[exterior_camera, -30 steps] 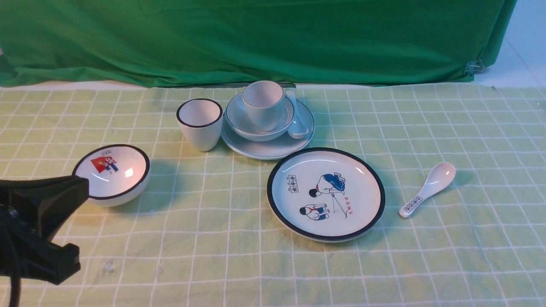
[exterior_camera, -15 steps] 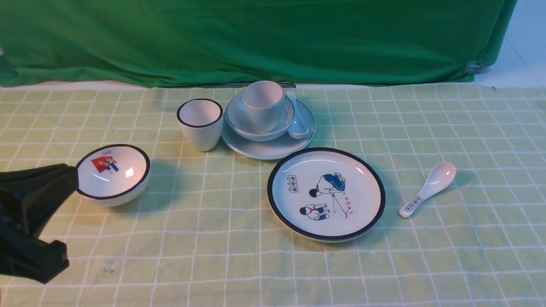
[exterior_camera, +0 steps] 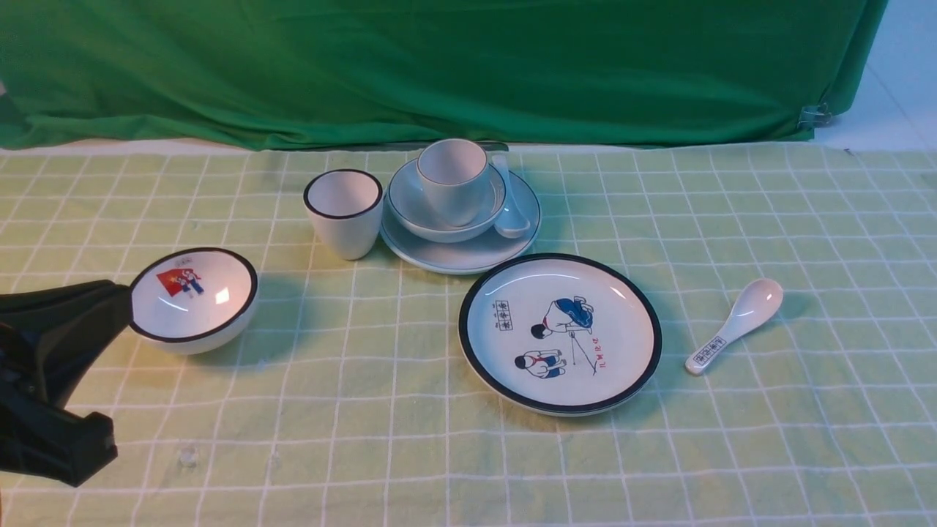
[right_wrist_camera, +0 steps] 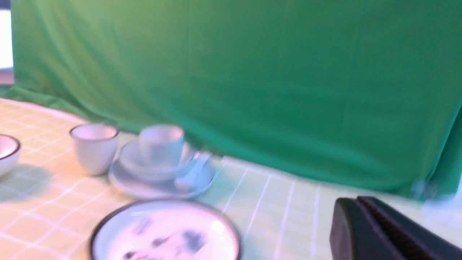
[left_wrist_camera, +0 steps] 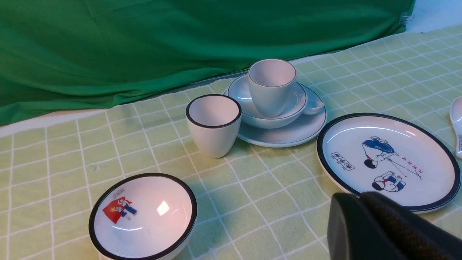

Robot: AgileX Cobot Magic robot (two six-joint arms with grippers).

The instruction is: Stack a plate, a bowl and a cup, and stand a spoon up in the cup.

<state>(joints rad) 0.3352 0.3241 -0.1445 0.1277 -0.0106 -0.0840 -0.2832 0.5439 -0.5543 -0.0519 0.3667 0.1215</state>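
The plain white plate (exterior_camera: 468, 255) lies at the back centre, with the plain bowl (exterior_camera: 407, 199) on it and the thin-rimmed cup (exterior_camera: 454, 179) upright in the bowl. The all-white spoon (exterior_camera: 510, 214) lies on the plate, leaning on the bowl's right side, outside the cup. The stack also shows in the left wrist view (left_wrist_camera: 271, 86) and, blurred, in the right wrist view (right_wrist_camera: 161, 144). My left gripper (exterior_camera: 121, 306) is shut and empty at the far left, beside the flag bowl. My right gripper (right_wrist_camera: 355, 204) is shut and empty, outside the front view.
A bold black-rimmed cup (exterior_camera: 342, 212) stands just left of the stack. A black-rimmed bowl with a red flag picture (exterior_camera: 194, 298) sits at the left. A black-rimmed cartoon plate (exterior_camera: 560, 333) lies in front of the stack. A spoon with a printed handle (exterior_camera: 734, 324) lies at the right.
My left gripper has moved slightly to the left, then held still. The dishes have not moved.
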